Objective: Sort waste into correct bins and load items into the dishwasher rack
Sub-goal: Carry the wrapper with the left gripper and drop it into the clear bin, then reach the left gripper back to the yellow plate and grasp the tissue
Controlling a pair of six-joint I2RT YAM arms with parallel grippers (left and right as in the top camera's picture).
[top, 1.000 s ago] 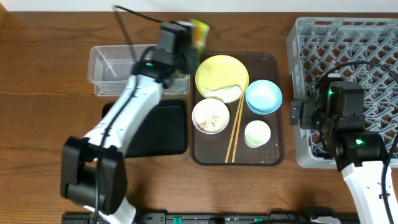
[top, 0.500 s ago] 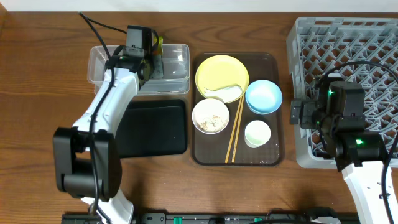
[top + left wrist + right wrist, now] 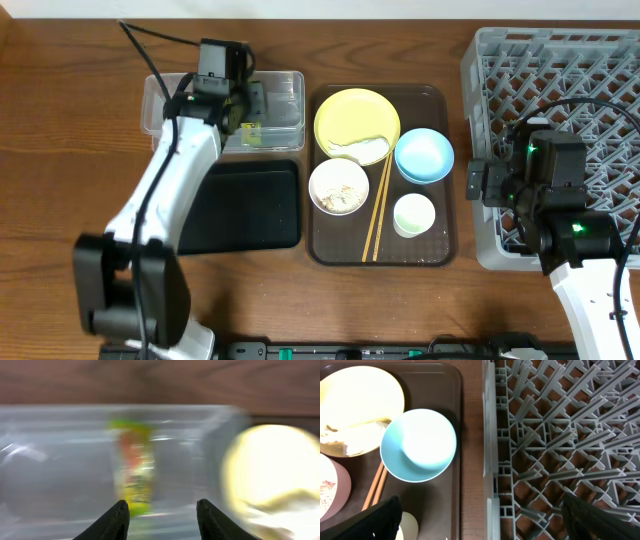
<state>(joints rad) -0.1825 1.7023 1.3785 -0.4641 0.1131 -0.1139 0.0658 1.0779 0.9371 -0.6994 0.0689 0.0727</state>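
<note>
Change since earlier frame: left arm has swung from the far edge of the brown serving tray (image 3: 330,250) leftward over the clear tub (image 3: 170,105); the snack wrapper (image 3: 132,467) it carried now lies inside the tub.
Step in hand: waste sorting, release of the wrapper. Judged complete or nearly so.
Left pincer (image 3: 160,510): fingers apart, nothing between them; the wrapper sits beyond the tips, blurred in the wrist view.
Left arm pose: stretched toward the far edge of the table, wrist over the tub's right half, pincer pointing down.
Right pincer (image 3: 487,520): fingers wide apart, empty.
Right arm pose: folded near the right edge of the table, wrist over the left part of the dishwasher rack (image 3: 560,60).
Remaining items: yellow plate (image 3: 357,120), blue bowl (image 3: 424,156), white bowl (image 3: 339,186), cup (image 3: 414,214) and chopsticks (image 3: 378,205) all on the serving tray; the rack holds none of them. Black tray (image 3: 250,205) shows nothing in it.
Next move: lift the left pincer clear of the tub wall, then return to the serving tray for further waste.
</note>
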